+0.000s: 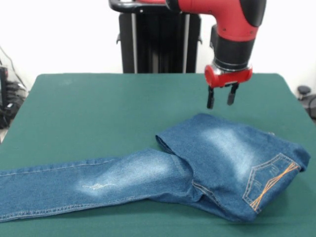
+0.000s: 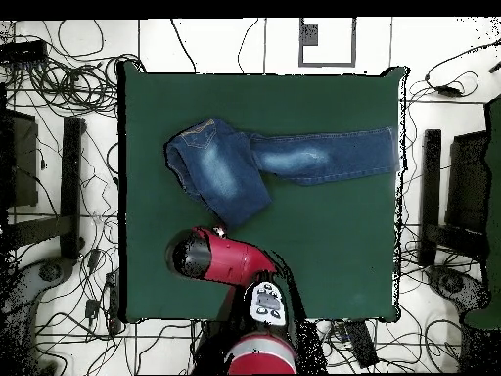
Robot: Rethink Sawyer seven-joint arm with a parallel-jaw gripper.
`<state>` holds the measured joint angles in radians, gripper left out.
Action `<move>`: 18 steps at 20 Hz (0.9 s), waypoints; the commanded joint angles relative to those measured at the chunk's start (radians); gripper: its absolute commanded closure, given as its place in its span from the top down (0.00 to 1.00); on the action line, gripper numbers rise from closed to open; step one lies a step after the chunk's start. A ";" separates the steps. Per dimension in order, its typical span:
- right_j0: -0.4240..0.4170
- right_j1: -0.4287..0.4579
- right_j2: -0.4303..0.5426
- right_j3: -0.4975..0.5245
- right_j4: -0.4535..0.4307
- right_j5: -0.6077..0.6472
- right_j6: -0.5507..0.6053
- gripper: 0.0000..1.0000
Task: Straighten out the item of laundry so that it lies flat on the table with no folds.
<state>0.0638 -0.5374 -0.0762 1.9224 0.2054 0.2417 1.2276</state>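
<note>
The blue denim jeans lie on the green table, near its front edge. One leg stretches flat to the left and runs off the picture. The other leg is folded back over the seat at the right, where an orange-stitched back pocket shows. My gripper hangs open and empty a little above the table, just beyond the far edge of the folded part. In the overhead view the jeans lie in the upper half of the table, and the red arm covers the gripper.
The robot's black pedestal stands behind the table's far edge. In the overhead view, cables and black stands surround the table on the floor.
</note>
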 commanded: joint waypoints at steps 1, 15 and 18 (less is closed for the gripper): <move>0.034 -0.011 -0.006 -0.024 0.065 0.127 0.290 1.00; -0.012 0.031 0.014 -0.077 0.028 0.046 0.221 1.00; -0.017 0.036 0.010 -0.089 0.015 0.031 0.208 1.00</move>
<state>0.0665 -0.5552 -0.1068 1.9092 0.2050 0.2692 1.2276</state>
